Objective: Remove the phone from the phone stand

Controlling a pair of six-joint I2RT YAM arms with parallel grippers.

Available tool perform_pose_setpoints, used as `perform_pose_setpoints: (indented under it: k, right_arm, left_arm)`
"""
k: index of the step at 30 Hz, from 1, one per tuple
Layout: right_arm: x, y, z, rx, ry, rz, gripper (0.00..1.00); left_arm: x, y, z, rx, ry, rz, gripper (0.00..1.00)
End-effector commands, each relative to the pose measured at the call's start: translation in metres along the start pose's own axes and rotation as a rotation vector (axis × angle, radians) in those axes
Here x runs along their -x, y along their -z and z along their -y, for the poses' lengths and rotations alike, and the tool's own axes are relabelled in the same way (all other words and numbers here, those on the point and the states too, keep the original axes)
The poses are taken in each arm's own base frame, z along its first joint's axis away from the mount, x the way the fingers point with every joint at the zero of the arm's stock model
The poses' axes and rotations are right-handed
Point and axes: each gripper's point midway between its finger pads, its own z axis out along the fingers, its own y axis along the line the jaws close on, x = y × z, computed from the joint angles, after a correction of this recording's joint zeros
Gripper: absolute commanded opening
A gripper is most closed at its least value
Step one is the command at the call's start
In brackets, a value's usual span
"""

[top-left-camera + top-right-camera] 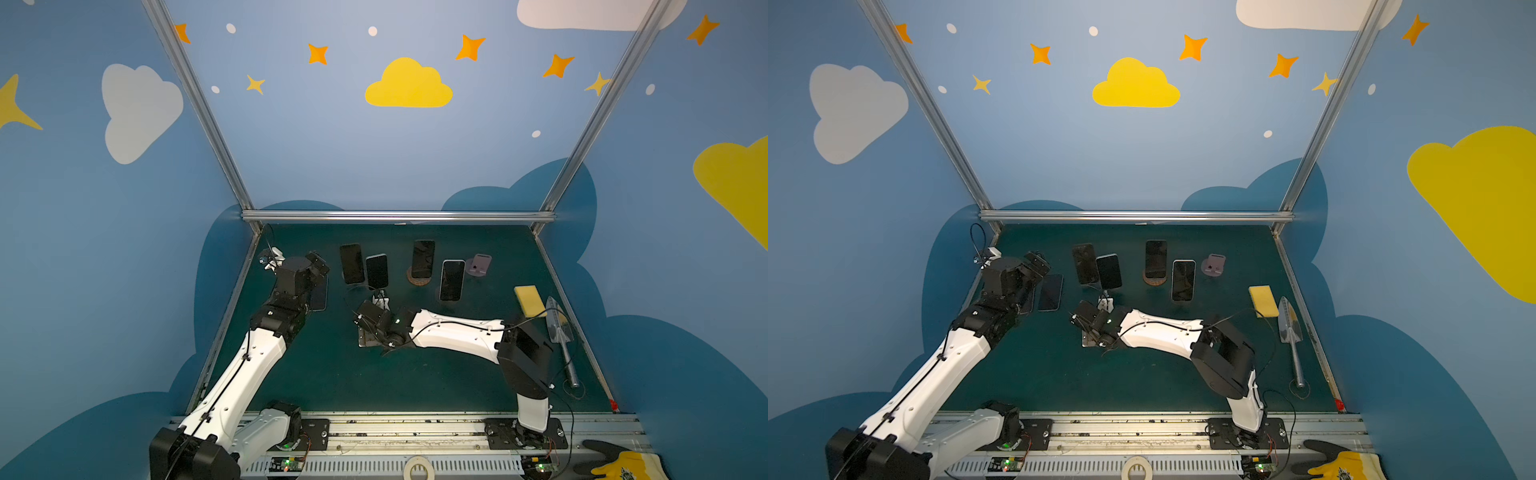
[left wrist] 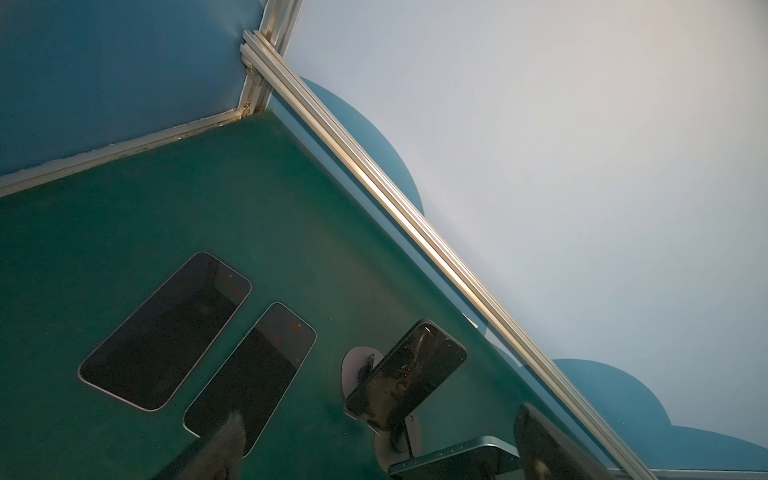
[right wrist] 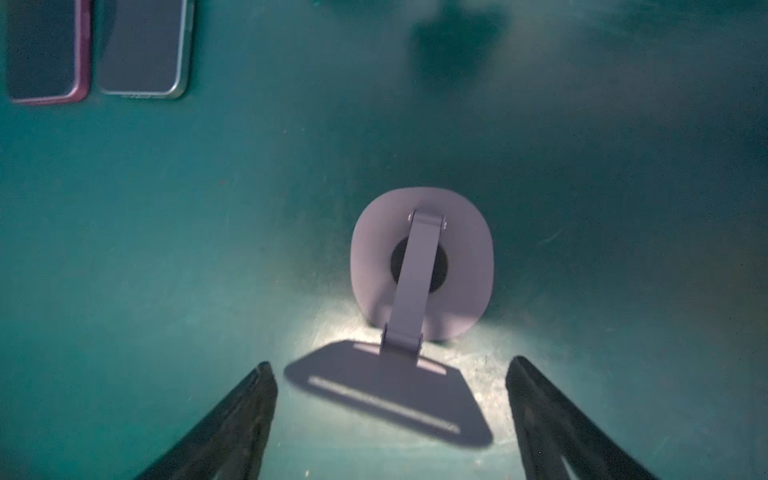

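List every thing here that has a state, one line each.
Left gripper: open, empty.
Right gripper: open, empty.
Grey stand: no phone.
Pink stand: no phone.
Pink-cased phone: flat on table.
Silver-edged phone: flat on table.
Phone on wooden stand: propped upright.
Phone beside pink stand: propped upright.
Phone nearest right gripper: propped upright.
Phone just left of it: propped upright.

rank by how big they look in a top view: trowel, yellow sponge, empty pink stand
trowel
yellow sponge
empty pink stand, nearly the sponge's size and farther back, so that pair is unsure
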Motion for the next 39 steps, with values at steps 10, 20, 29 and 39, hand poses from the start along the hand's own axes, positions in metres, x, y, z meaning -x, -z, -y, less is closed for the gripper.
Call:
perform_pose_setpoints:
  k: [10, 20, 29, 39]
  right_arm:
    - [0.013, -0.020, 0.028, -0.157, -0.029, 0.087, 0.63]
    - [0.023, 0.016, 0.047, -0.164, 0.069, 0.189, 0.46]
    - [0.016, 0.068, 0.137, -0.303, 0.063, 0.220, 0.44]
    - [-0.014, 0.112, 0.260, -0.481, -0.047, 0.259, 0.43]
  left_arm:
    - [-0.005, -0.007, 0.000, -0.028, 0.013, -0.033, 1.00]
    - [-0.015, -0.015, 0.008, -0.069, 0.033, -0.124, 1.00]
    - [-0.017, -0.013, 0.012, -0.082, 0.023, -0.145, 1.00]
    - [-0.016, -0.008, 0.018, -0.106, 0.004, -0.135, 1.00]
